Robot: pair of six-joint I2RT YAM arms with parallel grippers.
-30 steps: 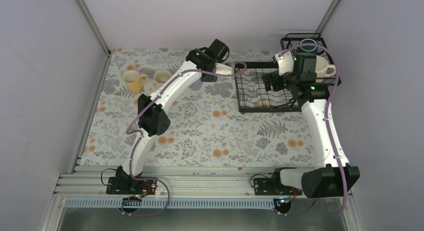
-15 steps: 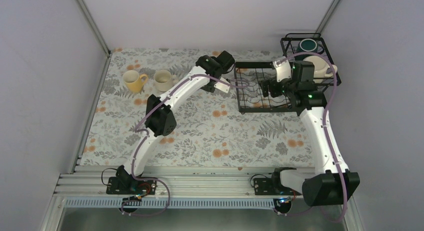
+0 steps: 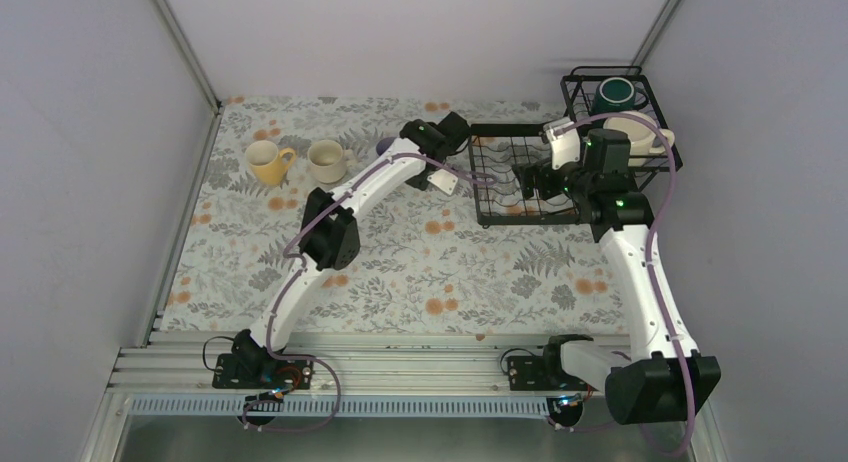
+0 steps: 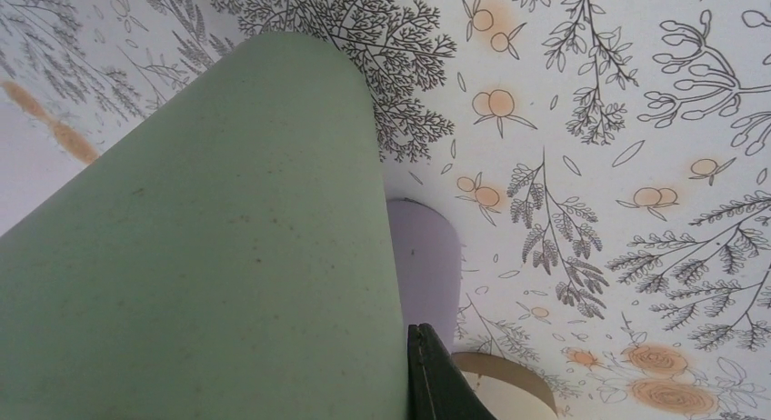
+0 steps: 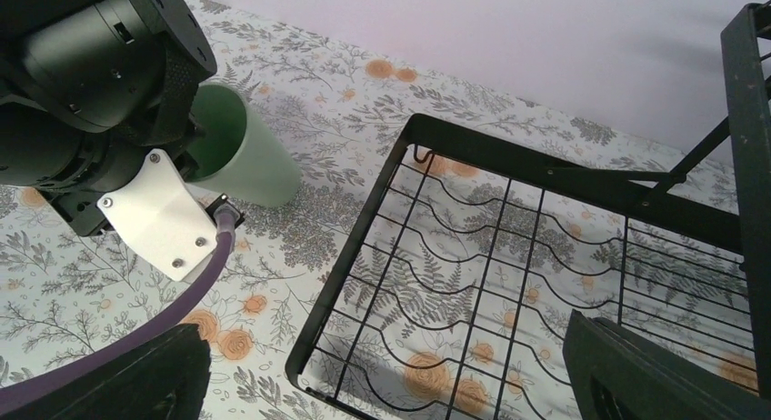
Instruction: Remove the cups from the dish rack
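Note:
My left gripper (image 3: 410, 147) is shut on the mint-green tumbler (image 4: 200, 256), one finger (image 4: 435, 379) pressed to its wall, just left of the dish rack (image 3: 482, 192). The tumbler (image 5: 245, 152) is tilted, base toward the table. The lavender tumbler (image 4: 423, 265) stands right behind it (image 3: 384, 145). My right gripper (image 5: 386, 384) is open and empty over the rack's tray (image 5: 364, 220). A dark green mug (image 3: 612, 90) and a cream mug (image 3: 640, 134) sit in the raised basket. A yellow mug (image 3: 267, 162) and another cream mug (image 3: 325, 160) stand on the table at far left.
The left arm's wrist and its purple cable (image 5: 173, 302) lie close to the rack's left rim. The flowered cloth (image 3: 430, 262) covers the table. Walls close in the back and both sides.
My left gripper came down by the rack's left corner with the mint-green tumbler. My right arm drew back a little, uncovering the basket's mugs.

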